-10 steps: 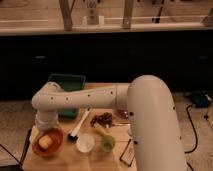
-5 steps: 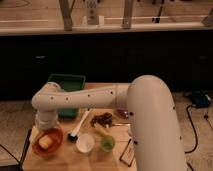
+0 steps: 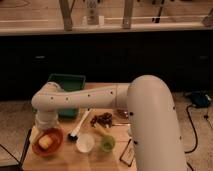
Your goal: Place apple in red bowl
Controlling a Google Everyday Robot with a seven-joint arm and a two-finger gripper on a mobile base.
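The red bowl (image 3: 56, 146) sits at the front left of the wooden table. The apple (image 3: 45, 142), small and yellowish-orange, lies inside it. My white arm reaches from the right across the table to the left. Its end bends down over the bowl. My gripper (image 3: 44, 128) hangs right above the apple, at the bowl's back rim. The wrist hides most of it, and whether it touches the apple does not show.
A green tray (image 3: 67, 84) stands behind the arm. A white bowl (image 3: 85, 143), a green cup (image 3: 107, 144), a dark reddish-brown cluster (image 3: 102, 119) and a dark-tipped utensil (image 3: 78, 128) lie mid-table. A thin dark frame lies front right. Cables run on the floor at right.
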